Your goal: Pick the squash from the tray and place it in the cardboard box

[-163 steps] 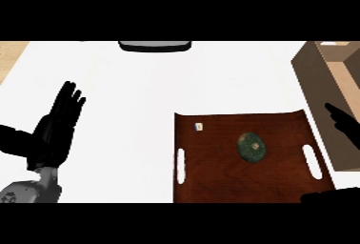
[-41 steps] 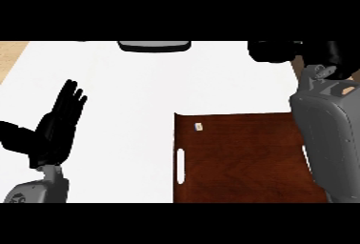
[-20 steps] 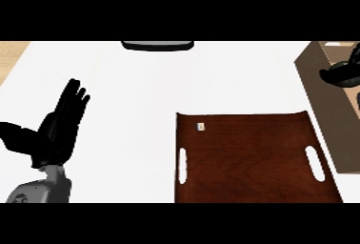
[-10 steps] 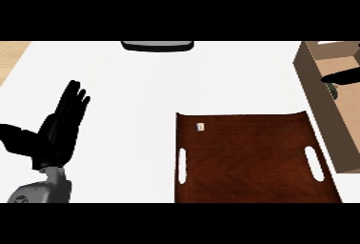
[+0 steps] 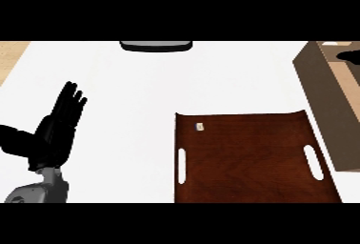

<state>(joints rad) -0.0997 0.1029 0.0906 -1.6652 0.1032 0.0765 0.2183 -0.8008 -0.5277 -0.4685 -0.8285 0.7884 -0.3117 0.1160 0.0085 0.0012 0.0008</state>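
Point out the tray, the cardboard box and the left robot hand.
tray (image 5: 246,157), head view, bare brown floor at its middle.
cardboard box (image 5: 325,100), head view, its outer side wall.
left robot hand (image 5: 53,136), head view, on the palm, fingers straight up.

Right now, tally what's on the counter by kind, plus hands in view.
Trays: 1, brown tray
Cardboard boxes: 1, cardboard box, at the right edge
Dark grey objects at the far edge: 1
Hands: 1 clear, left hand, open, resting
Squash: 0 visible
Total: 4
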